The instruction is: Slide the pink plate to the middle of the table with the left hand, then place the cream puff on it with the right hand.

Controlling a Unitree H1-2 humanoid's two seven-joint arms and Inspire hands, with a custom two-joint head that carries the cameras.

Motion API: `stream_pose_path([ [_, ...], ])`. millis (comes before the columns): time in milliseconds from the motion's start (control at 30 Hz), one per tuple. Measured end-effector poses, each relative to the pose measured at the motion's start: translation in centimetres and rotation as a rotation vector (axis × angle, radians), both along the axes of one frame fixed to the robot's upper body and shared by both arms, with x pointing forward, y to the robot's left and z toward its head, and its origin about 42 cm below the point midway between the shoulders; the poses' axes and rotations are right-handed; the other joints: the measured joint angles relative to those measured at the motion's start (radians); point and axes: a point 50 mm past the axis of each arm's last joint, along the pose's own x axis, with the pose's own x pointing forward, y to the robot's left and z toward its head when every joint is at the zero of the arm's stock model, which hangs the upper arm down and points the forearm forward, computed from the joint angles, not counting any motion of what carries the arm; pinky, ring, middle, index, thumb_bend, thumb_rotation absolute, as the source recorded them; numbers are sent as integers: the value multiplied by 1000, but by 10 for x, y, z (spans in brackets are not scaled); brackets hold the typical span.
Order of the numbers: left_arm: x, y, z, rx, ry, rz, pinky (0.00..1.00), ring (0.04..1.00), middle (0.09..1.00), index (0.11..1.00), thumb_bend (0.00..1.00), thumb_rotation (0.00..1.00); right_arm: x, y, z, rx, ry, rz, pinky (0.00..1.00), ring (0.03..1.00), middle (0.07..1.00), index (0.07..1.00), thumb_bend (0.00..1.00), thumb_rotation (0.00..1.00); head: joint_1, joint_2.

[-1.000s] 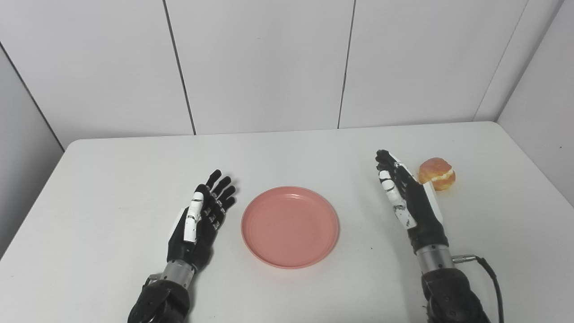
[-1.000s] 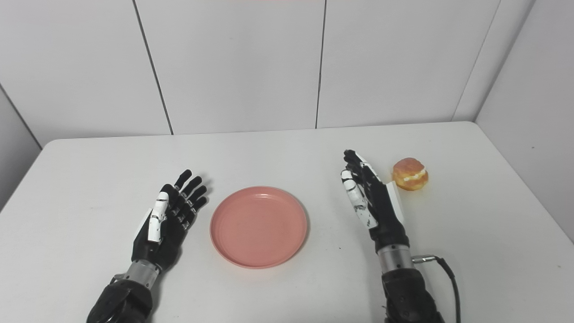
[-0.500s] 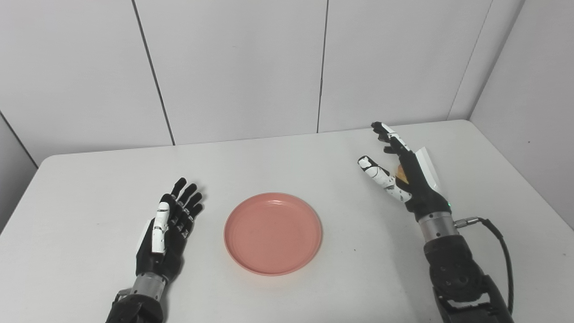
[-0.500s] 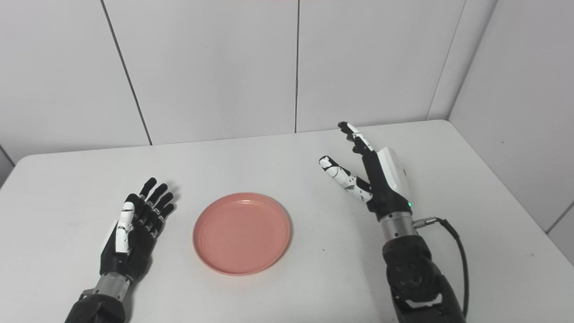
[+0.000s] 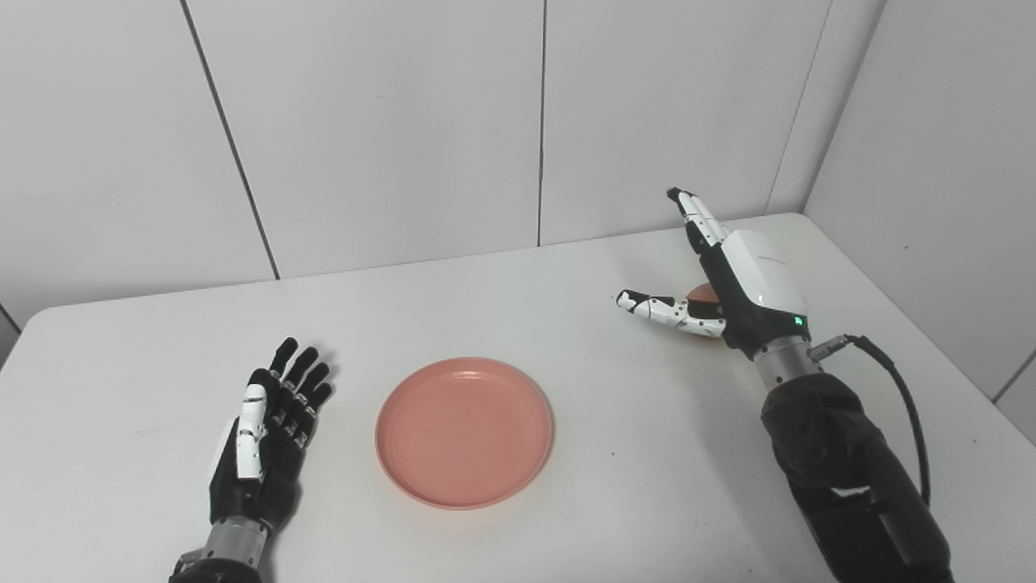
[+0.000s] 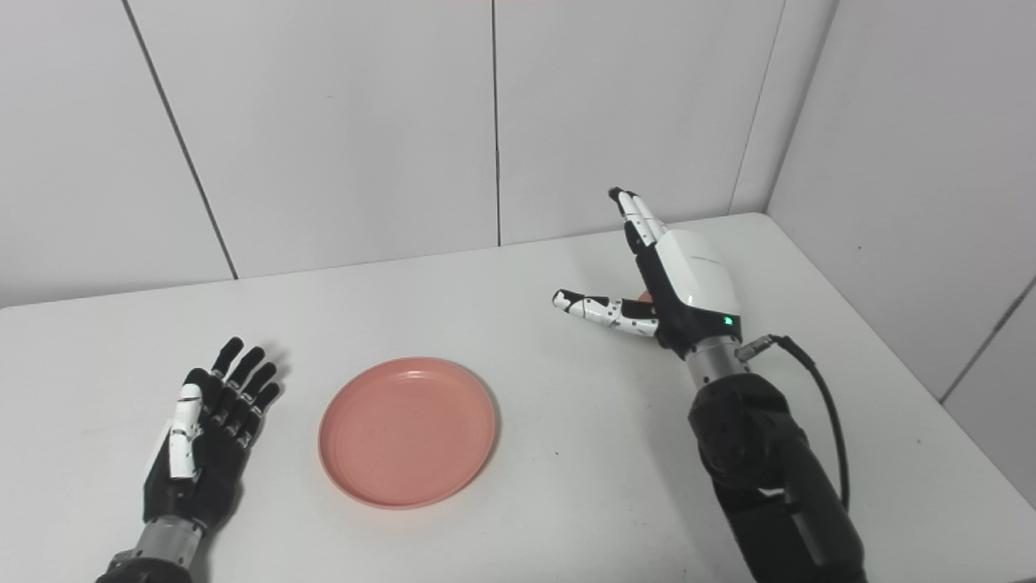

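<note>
Right hand spread over cream puff near table's far right corner; left hand spread beside pink plate.

We've got a matt white bench here. The pink plate looks like smooth plastic, slightly glossy. The right robot hand has a shiny white shell.

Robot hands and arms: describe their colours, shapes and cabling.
Both hands are black with jointed fingers and a white, black-dotted thumb. The right hand has a glossy white back shell and a small green light near a silver wrist ring; a black cable loops from that wrist along the bulky black forearm. The left hand has a silver wrist too.
</note>
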Motion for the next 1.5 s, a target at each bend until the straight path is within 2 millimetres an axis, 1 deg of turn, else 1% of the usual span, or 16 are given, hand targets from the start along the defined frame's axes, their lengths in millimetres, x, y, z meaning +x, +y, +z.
stream_pose_path([
  [133,0,0,0,0,-1,-2,995,949,949,944,322,1000,7,-5,2,-43,19,-23,845,956,992,998,842,759,-6,2],
  [233,0,-1,0,-2,-1,-8,998,951,951,947,319,1000,13,-12,0,-71,70,-40,874,969,999,1000,856,760,-5,3],
  [333,-1,0,1,-2,-2,-8,998,952,950,942,313,1000,17,-21,1,-100,110,-69,931,984,1000,1000,869,723,-5,5],
  [400,-1,0,1,-1,-2,-8,994,950,948,942,314,1000,20,-27,1,-118,135,-94,936,984,1000,1000,874,704,-5,3],
  [567,-2,1,1,4,-2,-7,1000,959,958,952,304,1000,28,-40,-2,-129,178,-145,912,970,995,1000,895,686,-8,5],
  [767,-2,3,1,9,-4,-14,1000,962,961,959,310,1000,35,-48,-15,-123,228,-174,887,956,988,1000,918,663,-14,9],
  [967,-2,4,0,3,-2,-15,1000,956,959,959,309,1000,44,-55,-21,-110,246,-201,858,953,983,997,939,627,-9,11],
  [1067,-2,4,1,4,-3,-15,977,938,946,945,312,1000,48,-57,-23,-104,253,-212,838,950,980,993,940,609,-11,12],
  [1133,-2,6,1,9,-4,-15,996,952,957,957,308,1000,51,-58,-24,-91,252,-211,831,943,975,986,936,591,-12,14],
  [1300,-2,10,1,10,-4,-13,1000,957,958,957,306,1000,56,-61,-34,-88,291,-218,804,928,971,980,941,606,-12,14],
  [1333,-2,10,1,9,-4,-13,1000,957,960,959,305,1000,56,-61,-36,-88,295,-217,786,919,968,975,949,605,-12,14],
  [1433,-2,10,1,8,-4,-13,996,954,957,956,308,1000,60,-61,-40,-73,314,-216,772,911,966,971,957,607,-14,20],
  [1500,-2,11,1,7,-4,-13,1000,953,957,956,314,1000,62,-62,-41,-57,322,-215,750,894,962,966,952,591,-14,23],
])
